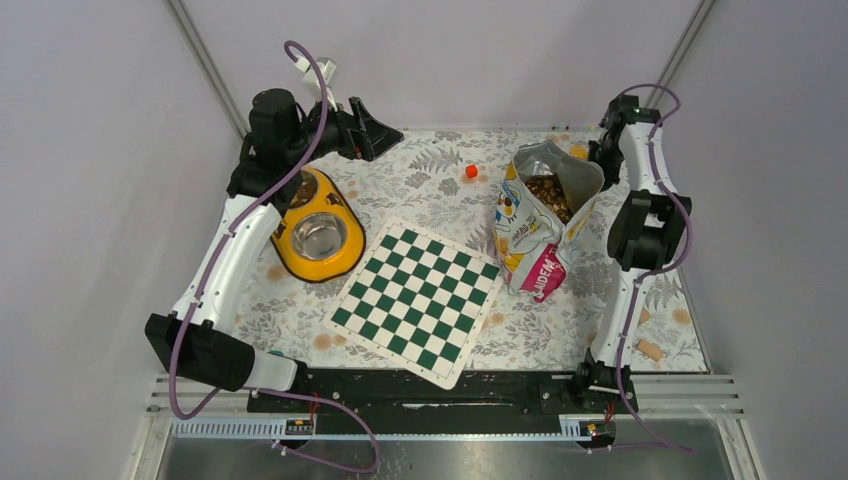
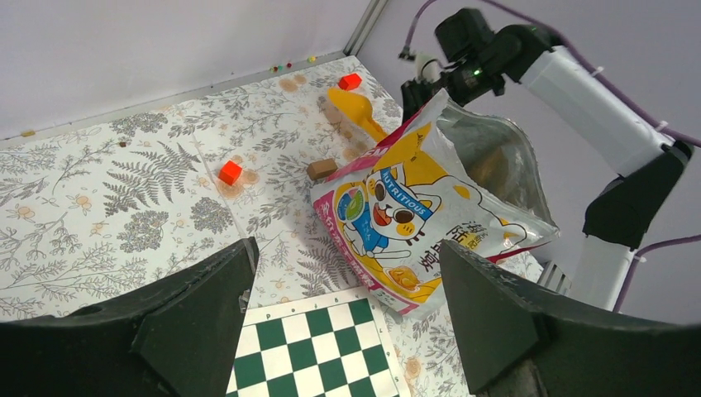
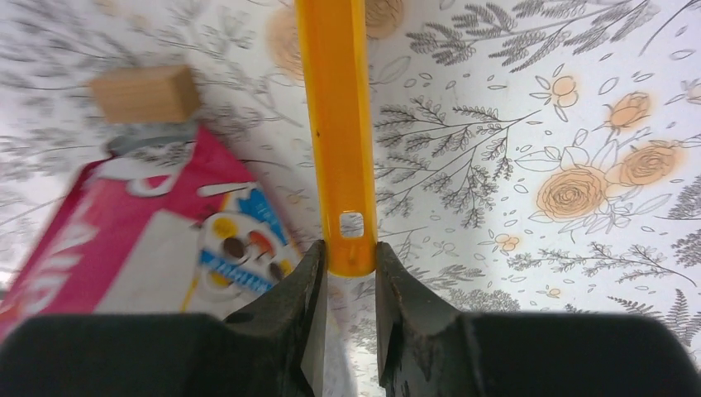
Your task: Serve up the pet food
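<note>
The pet food [image 1: 548, 195] shows as brown kibble inside an open printed bag [image 1: 535, 225] standing at the right; the bag [image 2: 413, 207] is also in the left wrist view. More kibble lies in the far compartment [image 1: 300, 190] of a yellow double bowl [image 1: 350, 215] at the left. My right gripper [image 3: 349, 252] is shut on the end of a yellow scoop's handle [image 3: 335, 124], low over the table behind the bag. The scoop [image 2: 355, 107] lies there beside the bag. My left gripper [image 2: 347, 252] hangs open and empty beyond the bowl, and faces the bag.
A green and white chessboard [image 1: 415, 300] lies in the middle front. A red cube [image 1: 471, 171] sits on the cloth, another [image 2: 350, 81] near the back wall. A wooden block [image 3: 145, 93] lies by the bag, another [image 1: 650, 349] at the front right.
</note>
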Robot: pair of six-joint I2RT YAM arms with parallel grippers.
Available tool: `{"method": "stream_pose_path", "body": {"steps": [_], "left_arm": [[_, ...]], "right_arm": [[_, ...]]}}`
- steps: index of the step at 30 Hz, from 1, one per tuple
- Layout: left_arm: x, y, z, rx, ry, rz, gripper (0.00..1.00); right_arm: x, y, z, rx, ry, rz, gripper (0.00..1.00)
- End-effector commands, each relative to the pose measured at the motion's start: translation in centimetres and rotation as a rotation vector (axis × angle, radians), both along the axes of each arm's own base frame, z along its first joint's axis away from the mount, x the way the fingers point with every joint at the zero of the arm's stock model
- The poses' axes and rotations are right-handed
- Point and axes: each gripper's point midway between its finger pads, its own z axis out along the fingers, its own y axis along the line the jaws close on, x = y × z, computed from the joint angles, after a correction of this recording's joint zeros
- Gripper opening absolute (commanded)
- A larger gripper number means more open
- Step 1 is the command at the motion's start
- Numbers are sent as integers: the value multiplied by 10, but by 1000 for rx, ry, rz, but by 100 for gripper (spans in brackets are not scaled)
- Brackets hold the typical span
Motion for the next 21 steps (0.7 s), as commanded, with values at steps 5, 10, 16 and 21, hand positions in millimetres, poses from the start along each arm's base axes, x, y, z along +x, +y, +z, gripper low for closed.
{"method": "stream_pose_path", "body": {"steps": [5,10,16,21], "left_arm": [[-13,9,26,-22,-77,32,82],[-19,10,24,-25,-75,32,82],[-23,10,26,-34,-71,28,82],[-27,10,27,-40,-69,25,82]], "right_arm": [[3,23,100,90,-192,-23,6],[-8,24,98,90,-161,-28,6],[-11,28,123,104,-222,-31,6],[-15,29,147,97,-281,-33,7]]}}
